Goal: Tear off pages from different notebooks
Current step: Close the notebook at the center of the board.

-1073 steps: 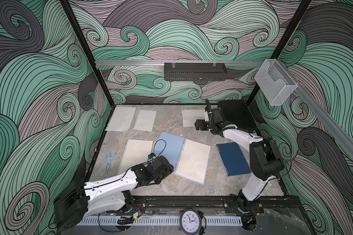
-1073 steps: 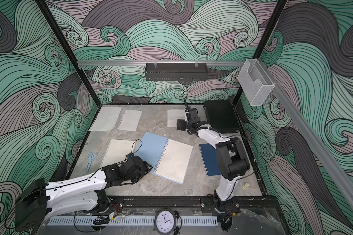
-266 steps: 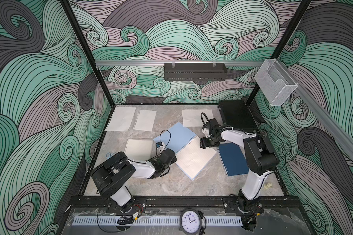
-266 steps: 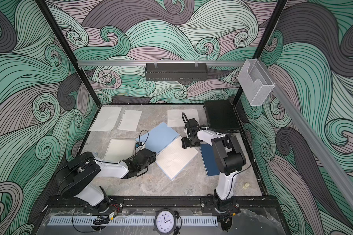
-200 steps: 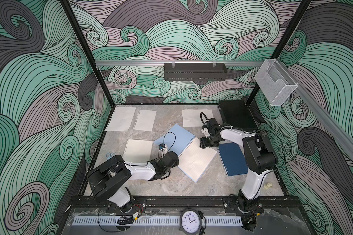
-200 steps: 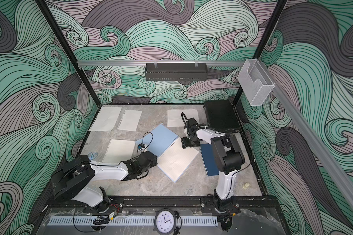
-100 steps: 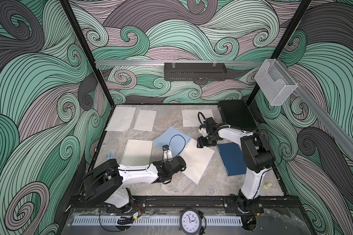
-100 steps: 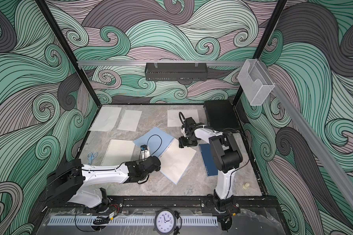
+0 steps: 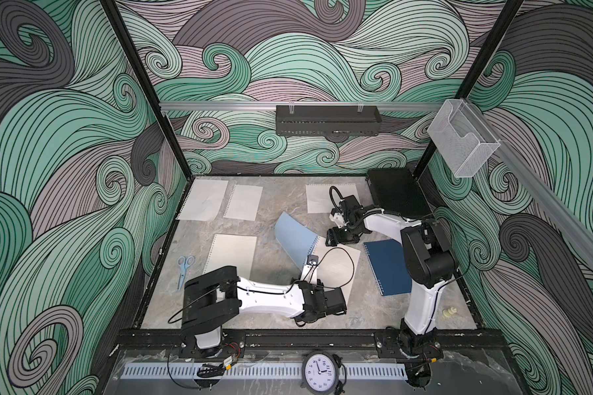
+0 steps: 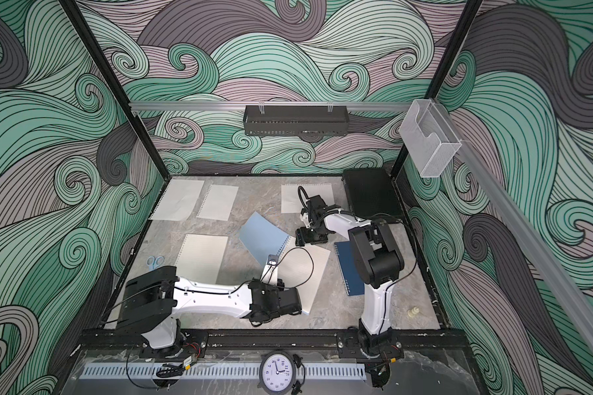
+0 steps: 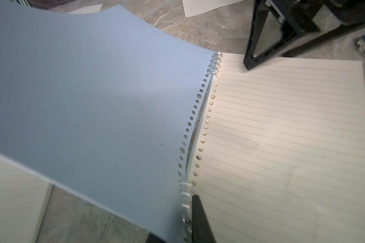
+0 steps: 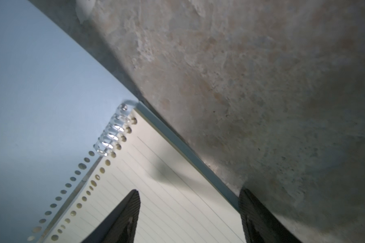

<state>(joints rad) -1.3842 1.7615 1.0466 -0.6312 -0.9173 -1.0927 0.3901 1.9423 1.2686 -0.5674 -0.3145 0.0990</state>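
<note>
The light blue notebook (image 9: 297,239) lies open in the middle, its cover curling up off the table and its lined page (image 9: 338,270) lying flat. My left gripper (image 9: 311,283) is shut on that notebook at the near end of the spiral (image 11: 214,63); one finger (image 11: 200,216) lies on the page and the other is under the cover. My right gripper (image 12: 188,202) stands open at the page's far corner, its fingers astride the page edge. The navy notebook (image 9: 387,266) lies to the right and the cream notebook (image 9: 233,254) to the left. Loose pages (image 9: 204,200) lie at the back.
A black case (image 9: 397,195) sits in the back right corner. Blue-handled scissors (image 9: 184,270) lie near the left wall. More loose pages (image 9: 243,201) (image 9: 322,198) lie along the back. A small white piece (image 9: 449,313) sits at the front right.
My left arm has stretched to the right along the notebook's near edge, and the blue cover has lifted and bent upward. The right gripper's fingers have closed a little.
</note>
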